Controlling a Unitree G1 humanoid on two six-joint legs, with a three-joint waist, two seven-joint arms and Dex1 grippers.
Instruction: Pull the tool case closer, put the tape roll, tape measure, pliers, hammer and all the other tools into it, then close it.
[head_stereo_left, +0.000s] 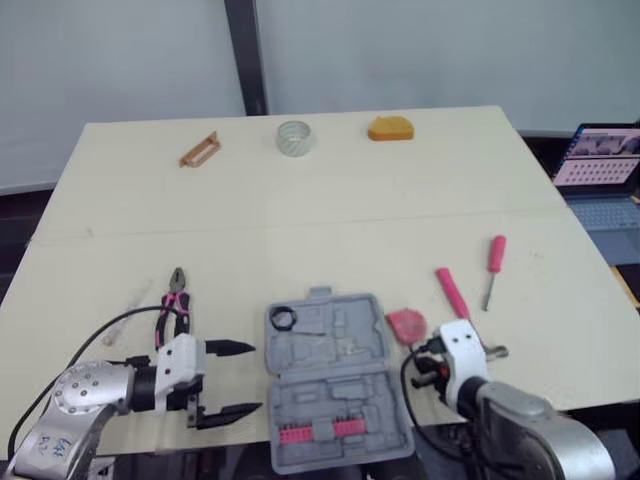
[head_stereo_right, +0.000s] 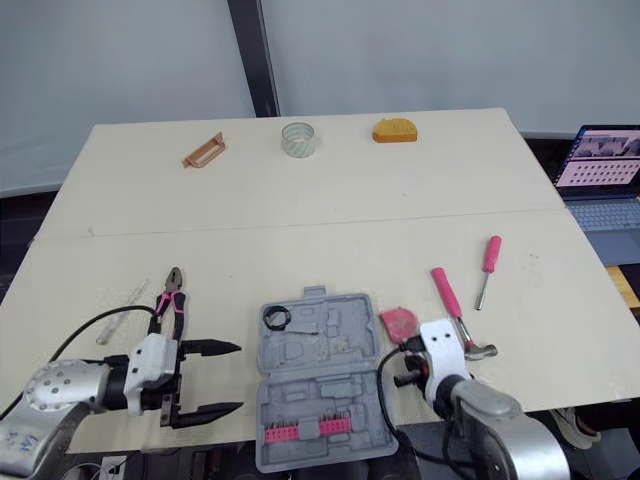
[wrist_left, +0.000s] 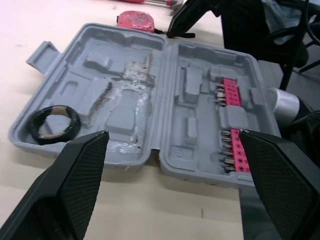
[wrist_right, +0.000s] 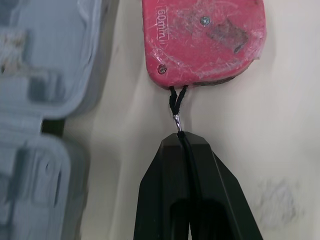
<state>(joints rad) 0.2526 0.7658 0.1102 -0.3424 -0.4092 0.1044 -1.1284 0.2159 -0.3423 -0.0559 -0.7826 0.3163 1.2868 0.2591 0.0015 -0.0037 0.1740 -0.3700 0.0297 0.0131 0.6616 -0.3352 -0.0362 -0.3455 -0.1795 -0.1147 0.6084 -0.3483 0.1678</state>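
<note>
Our right tool (wrist_right: 182, 140) is pinched together on the black cord (wrist_right: 176, 102) of the red tape measure (wrist_right: 202, 40), which lies flat on the tabletop (head_stereo_left: 300, 220) just past the fingertips. The open tool case (head_stereo_left: 340, 395) sits just beside it toward our left, at the tabletop's near edge, so we judge the carry a short sideways one. Our left tool (head_stereo_left: 254, 378) hovers, fingers apart, at the case's other side.
</note>
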